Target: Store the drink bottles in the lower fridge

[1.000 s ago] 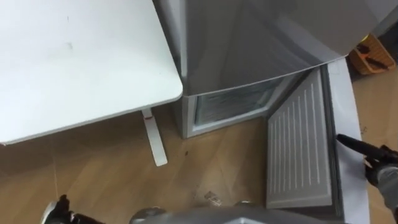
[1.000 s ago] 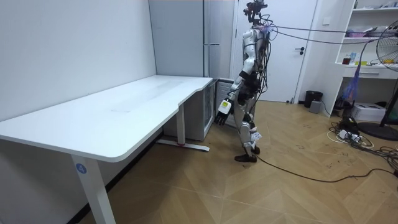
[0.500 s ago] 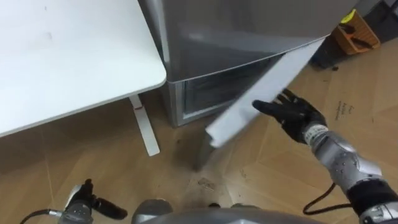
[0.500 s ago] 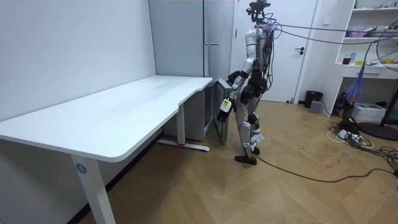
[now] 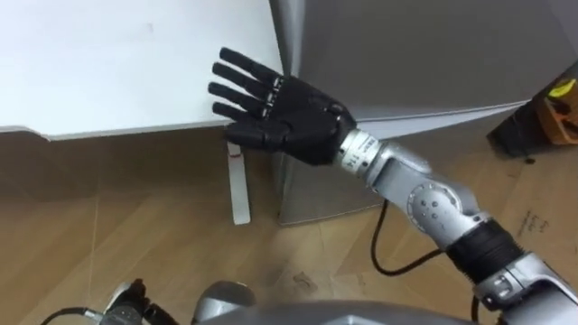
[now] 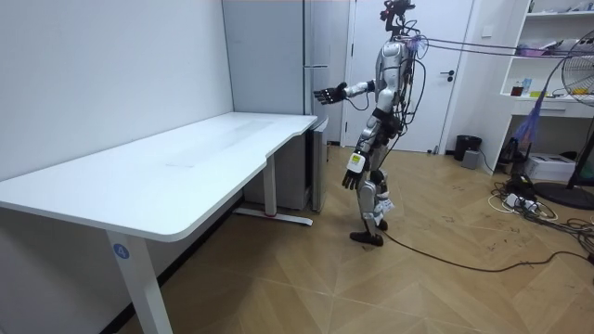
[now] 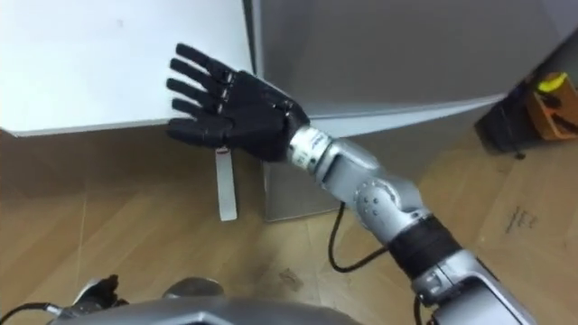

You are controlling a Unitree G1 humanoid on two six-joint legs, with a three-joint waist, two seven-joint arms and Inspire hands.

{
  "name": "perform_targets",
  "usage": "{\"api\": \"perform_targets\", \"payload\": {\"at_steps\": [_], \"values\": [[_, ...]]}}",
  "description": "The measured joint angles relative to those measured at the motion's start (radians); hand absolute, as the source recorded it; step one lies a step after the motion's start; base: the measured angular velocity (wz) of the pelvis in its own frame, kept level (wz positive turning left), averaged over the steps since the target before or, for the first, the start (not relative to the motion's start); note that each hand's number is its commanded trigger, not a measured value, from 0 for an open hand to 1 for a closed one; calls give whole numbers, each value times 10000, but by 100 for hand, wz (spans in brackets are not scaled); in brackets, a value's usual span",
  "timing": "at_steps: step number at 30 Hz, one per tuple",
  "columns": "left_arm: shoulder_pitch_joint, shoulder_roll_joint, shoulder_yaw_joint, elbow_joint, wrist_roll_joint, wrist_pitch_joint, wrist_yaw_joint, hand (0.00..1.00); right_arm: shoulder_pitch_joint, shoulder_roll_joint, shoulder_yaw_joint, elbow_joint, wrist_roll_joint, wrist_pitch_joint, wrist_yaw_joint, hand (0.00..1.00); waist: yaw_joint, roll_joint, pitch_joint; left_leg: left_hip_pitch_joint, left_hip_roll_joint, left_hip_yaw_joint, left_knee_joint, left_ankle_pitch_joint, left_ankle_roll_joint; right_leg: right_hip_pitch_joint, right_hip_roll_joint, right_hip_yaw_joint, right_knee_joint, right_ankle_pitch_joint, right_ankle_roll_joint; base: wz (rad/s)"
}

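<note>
The grey fridge [image 5: 424,54] stands right of the white table [image 5: 108,72]. Its lower door [image 5: 330,194] looks closed against the cabinet; in the room view the lower door [image 6: 318,165] sits close to the fridge [image 6: 278,56]. My right hand [image 5: 284,113] is black and open, fingers spread, raised in front of the table's corner and the fridge's left edge, holding nothing. The right hand [image 6: 327,94] reaches out at lower-chest height. My left hand [image 5: 126,302] hangs low at the lower left, relaxed and empty; the left hand [image 6: 353,174] is beside my thigh.
The table's white leg [image 5: 237,185] stands just left of the fridge's base. An orange and yellow object [image 5: 560,113] and a dark box [image 5: 524,135] lie on the wooden floor at the right. A fan [image 6: 580,111] and shelves stand behind me.
The lower door, wide open a second ago, swung in with my right hand on it and now looks closed. The right arm then rose to lower-chest height. The eye view shifted.
</note>
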Motion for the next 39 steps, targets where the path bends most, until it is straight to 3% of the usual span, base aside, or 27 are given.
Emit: {"api": "perform_targets", "payload": {"at_steps": [3,7,8,10,12,15,18,20,23,24,25,27,30,32,34,39], "values": [[-11,-6,66,-12,6,-3,-77,0,426,-171,-25,364,-282,128,317,0,-7,-14,9,-73,-37,-121,29,-51,79,51,-72,-84,30,-48,81,13],[-31,-63,257,-88,11,-20,-85,0,985,-344,-450,1435,-2055,223,602,0,-160,50,8,-279,-206,-269,312,-231,238,36,-226,-301,201,-146,251,20],[-38,-98,352,-92,13,-29,-91,0,1182,-398,-705,2095,-2725,241,668,0,-264,67,-1,-362,-299,-425,415,-308,325,20,-337,-418,329,-201,340,35],[126,-206,609,-99,2,-99,-89,0,1749,-524,-1511,3633,-4557,313,517,0,-400,202,-95,-335,-435,-559,449,-415,531,-184,-693,-511,1129,-331,551,33],[255,-215,665,-77,0,-109,-86,0,2238,-752,-1978,4615,-5698,332,246,0,-666,353,-63,-182,-575,-666,490,-487,706,-312,-1016,-513,1969,-401,669,37],[502,-206,1198,6,16,-270,-27,0,2864,-768,-2980,6636,-7021,292,-272,0,-1034,361,-74,-35,-843,-718,580,-610,974,-422,-1447,-200,2886,-535,910,49],[673,-214,1923,305,29,-510,0,0,3345,-714,-4147,8517,-7226,236,-785,0,-1176,402,-19,157,-1018,-922,554,-715,1152,-493,-1568,418,3507,-406,1133,32],[674,-258,2079,386,48,-490,15,0,3309,-608,-4651,9006,-6893,78,-850,0,-1402,422,-15,169,-1096,-1127,634,-781,1252,-552,-1573,667,3810,-310,1210,38],[758,-257,2068,311,61,-579,29,0,3280,-434,-5089,9580,-6738,-39,-1221,0,-1718,473,-5,187,-1252,-1904,708,-788,1351,-457,-1292,1465,3782,-153,1232,76],[772,-256,2070,296,56,-594,148,0,3294,-346,-5284,9794,-6701,-70,-1420,0,-1831,510,-10,261,-1287,-2301,740,-773,1373,-125,-1133,1772,3306,-260,1321,72],[802,-265,2069,290,90,-589,202,0,3283,-308,-5403,9977,-6632,-108,-1519,0,-1951,519,-14,253,-1312,-2524,761,-762,1383,110,-1071,1801,2863,-353,1388,98],[860,-334,2152,203,131,-551,346,0,3343,-281,-5878,10738,-6556,-154,-1890,0,-2071,435,2,302,-1543,-2955,840,-726,1404,757,-969,1846,894,-454,1483,72],[1255,-498,2629,51,130,-410,442,0,3477,-297,-6029,11129,-7120,-107,-2537,0,-2012,356,51,397,-1642,-2988,703,-717,1375,1361,-943,1802,-60,-474,1458,12],[1347,-584,2799,33,131,-394,621,0,3574,-216,-6015,11319,-7736,124,-2907,0,-1999,349,51,441,-1646,-3005,608,-683,1317,1594,-932,1655,-439,-468,1468,15],[1375,-715,2939,-7,128,-392,632,0,3539,-132,-6021,11554,-8347,399,-3222,0,-1964,355,57,626,-1601,-2999,424,-647,1257,1829,-878,1633,-700,-465,1470,4],[1250,-828,2940,-66,136,-347,630,0,3372,-54,-5997,11605,-9160,565,-3452,0,-1965,331,81,755,-1464,-3003,283,-592,1068,1916,-757,1632,-776,-463,1469,-4]]}}
